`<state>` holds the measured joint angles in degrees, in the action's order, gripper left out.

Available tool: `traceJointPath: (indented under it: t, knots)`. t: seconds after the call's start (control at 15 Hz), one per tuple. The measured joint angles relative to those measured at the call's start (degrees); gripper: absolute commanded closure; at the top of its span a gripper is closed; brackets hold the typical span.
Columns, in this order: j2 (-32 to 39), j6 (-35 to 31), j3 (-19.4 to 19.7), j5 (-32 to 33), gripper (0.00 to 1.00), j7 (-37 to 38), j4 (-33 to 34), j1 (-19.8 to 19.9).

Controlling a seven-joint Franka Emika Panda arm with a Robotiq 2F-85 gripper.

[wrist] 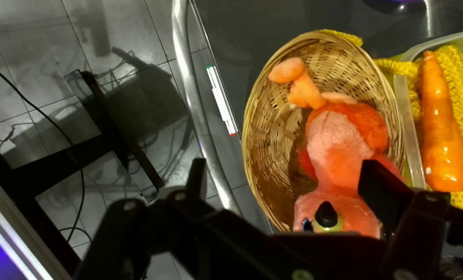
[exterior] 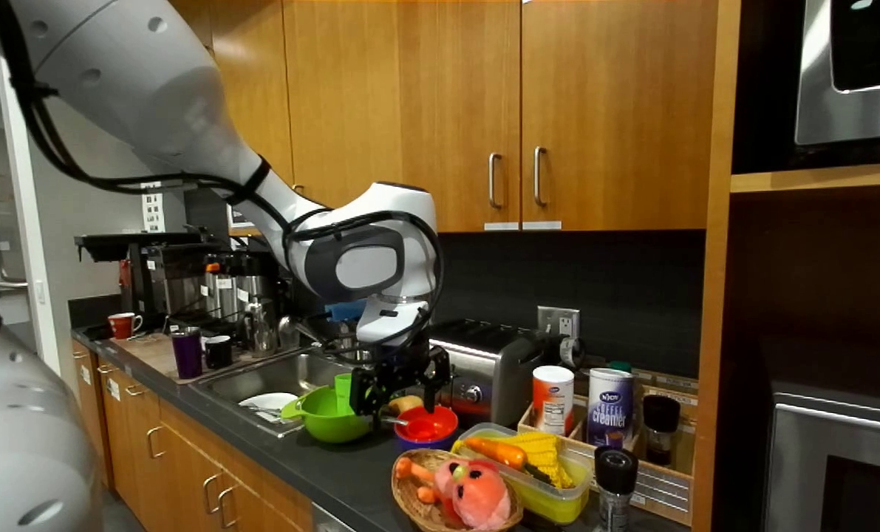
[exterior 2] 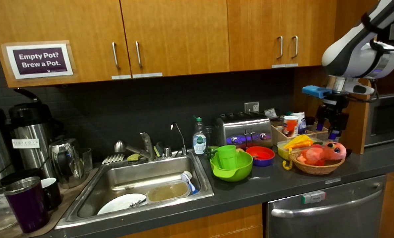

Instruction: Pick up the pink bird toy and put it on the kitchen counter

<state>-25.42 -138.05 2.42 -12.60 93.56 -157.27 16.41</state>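
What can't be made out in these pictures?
Wrist view: crown of the pink bird toy, hidden behind the hand.
In an exterior view: top of the robot arm, cut off by the frame's edge.
In an exterior view: fine print on the green-capped bottle, too small.

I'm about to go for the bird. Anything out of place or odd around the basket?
One thing: the yellow knit isn't all inside its tub. Its tail hangs over the side and runs alongside the basket, so it looks untidy and might snag. I see no spill, nor damage to the bird.
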Motion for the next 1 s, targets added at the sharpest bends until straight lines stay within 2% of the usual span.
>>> traceJointPath:
  t: [0.6,1.0]
  knots:
    - [11.1,-0.03,7.0,-6.04,0.0,-2.95,4.94,-0.11]
    - [17.82,-0.08,9.35,-10.8,0.0,-8.06,8.69,-0.19]
